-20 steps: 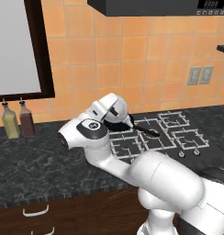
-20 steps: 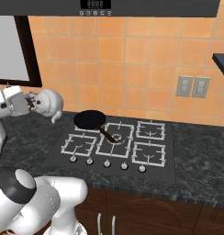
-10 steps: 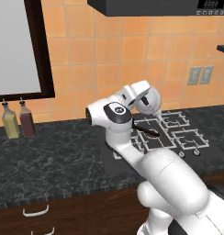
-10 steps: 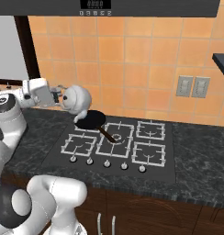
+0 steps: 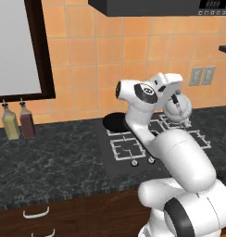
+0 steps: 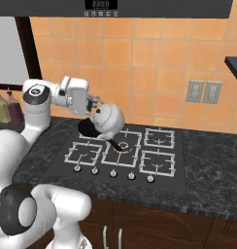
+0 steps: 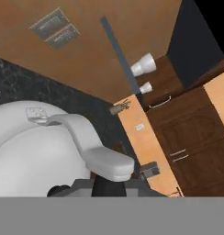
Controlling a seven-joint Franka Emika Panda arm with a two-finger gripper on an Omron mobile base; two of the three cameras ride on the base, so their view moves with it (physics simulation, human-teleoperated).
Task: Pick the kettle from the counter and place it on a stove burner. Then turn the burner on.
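Nothing here can really be read. The dark microwave panel (image 6: 102, 5) above the stove carries a small lit display, but its pale digits are too blurred to make out, and apart from a small round logo on my arm, no other thing in sight bears a label, brand, number or sign I can see.

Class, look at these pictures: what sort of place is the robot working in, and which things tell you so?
A home kitchen, in a rendered scene. The signs: a gas stove with burner grates and knobs set in a dark stone counter, a kettle over it, and orange wall tiles.
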